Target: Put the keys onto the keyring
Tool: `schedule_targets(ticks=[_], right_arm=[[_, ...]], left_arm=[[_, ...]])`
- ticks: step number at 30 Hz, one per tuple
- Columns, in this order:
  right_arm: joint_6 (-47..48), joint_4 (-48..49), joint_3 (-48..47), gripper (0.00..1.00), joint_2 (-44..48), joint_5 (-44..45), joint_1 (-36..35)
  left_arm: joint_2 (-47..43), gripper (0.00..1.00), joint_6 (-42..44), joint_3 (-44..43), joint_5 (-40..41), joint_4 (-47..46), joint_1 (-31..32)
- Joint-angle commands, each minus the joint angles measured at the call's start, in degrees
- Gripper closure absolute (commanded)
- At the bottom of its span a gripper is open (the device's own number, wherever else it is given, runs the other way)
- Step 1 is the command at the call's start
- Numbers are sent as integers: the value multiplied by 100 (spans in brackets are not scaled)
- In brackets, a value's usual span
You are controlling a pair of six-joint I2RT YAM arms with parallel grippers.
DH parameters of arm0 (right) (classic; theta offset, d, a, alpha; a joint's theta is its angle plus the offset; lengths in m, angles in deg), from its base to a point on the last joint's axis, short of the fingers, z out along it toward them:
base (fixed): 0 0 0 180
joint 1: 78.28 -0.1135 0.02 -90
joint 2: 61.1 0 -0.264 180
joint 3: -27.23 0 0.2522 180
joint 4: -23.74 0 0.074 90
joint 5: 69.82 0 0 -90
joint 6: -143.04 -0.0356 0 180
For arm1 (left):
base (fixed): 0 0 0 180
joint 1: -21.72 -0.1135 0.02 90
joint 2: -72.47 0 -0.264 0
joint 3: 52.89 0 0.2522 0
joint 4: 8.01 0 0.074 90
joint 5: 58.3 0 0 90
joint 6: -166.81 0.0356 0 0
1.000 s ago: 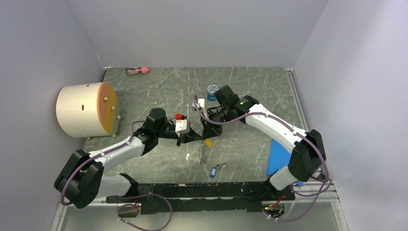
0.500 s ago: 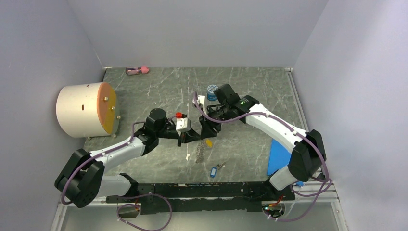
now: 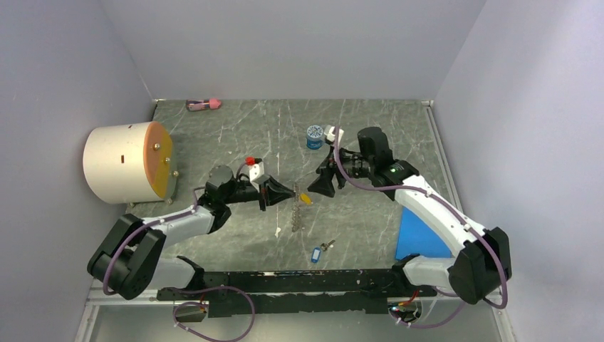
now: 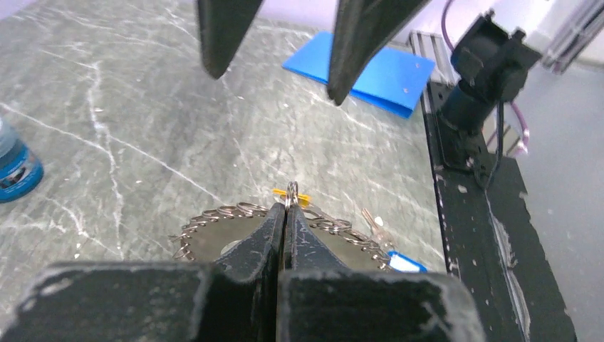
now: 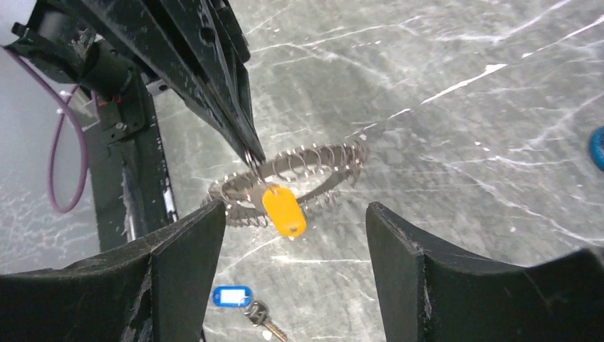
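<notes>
Two grippers face each other at mid-frame in the top view. The left gripper is clamped tight, with the keyring dangling off its tip, clear of the table. The right gripper sits just beside it, not touching the ring, its jaws spread wide with nothing gripped. From up here the yellow key is only a small speck between the two tips.

Over to the left wrist view, and we get what the overhead cannot give us. The fingers are pressed flat together and a small wire ring pokes up between their tips. The coiled loop fans out to either side below, and the right arm's two fingers hang well apart at the top of the frame.

The right wrist view turns it round. We see the whole oval of the loop at centre, hanging off the left tip, with the yellow tag hanging in front of it from that small ring. Whether that ring is threaded onto the loop, we cannot tell.

The blue key lies flat on the table at lower centre of the top view, well apart from the loop. The blue jar stands at upper centre, and the blue sheet lies at the right.
</notes>
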Motion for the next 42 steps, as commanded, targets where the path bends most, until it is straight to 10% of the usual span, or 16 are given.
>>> schedule_targets(ticks=[1, 7, 16, 42], right_arm=[[-565, 1247, 459, 22, 390, -364, 239], [-800, 2174, 882, 14, 636, -767, 302], [-1537, 3715, 1111, 27, 506, -1578, 147], [-1318, 3625, 603, 68, -669, -1700, -481]], left_arm=[[240, 97, -1305, 288, -121, -2294, -344], [765, 97, -2223, 502, -263, -4280, -612], [612, 97, -2025, 343, -688, -4301, -613], [531, 97, -2251, 237, -732, -4306, -613]])
